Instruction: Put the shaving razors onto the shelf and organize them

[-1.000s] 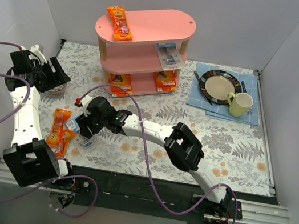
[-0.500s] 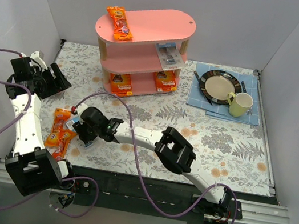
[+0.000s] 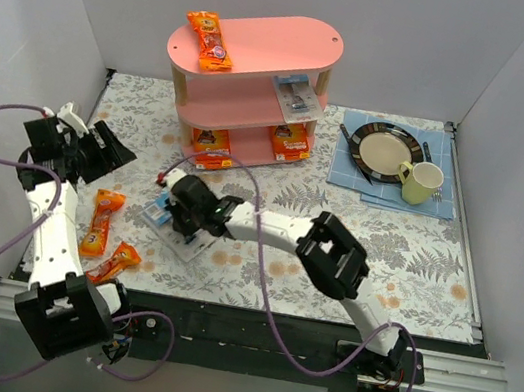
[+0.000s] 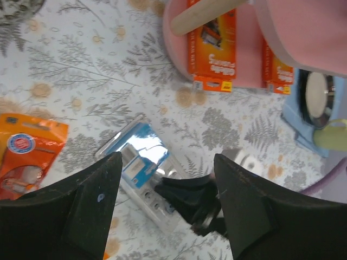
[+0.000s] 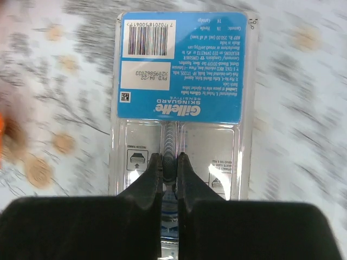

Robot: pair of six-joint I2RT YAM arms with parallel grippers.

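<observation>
One Gillette blister pack (image 5: 181, 70) gripped.
My right fingers (image 5: 142, 189) pinch it (barcode side showing); left fingers (image 4: 89, 203) gape wide, empty.

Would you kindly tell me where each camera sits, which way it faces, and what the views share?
Top external: above and behind the bases, looking down on the table; left arm and right arm show.
Left wrist: on the left arm, angled down toward the shelf; its open left gripper frames the blister pack.
Right wrist: facing down at an angle; the right gripper pinches that pack.
Shared: all show the blister pack.
</observation>
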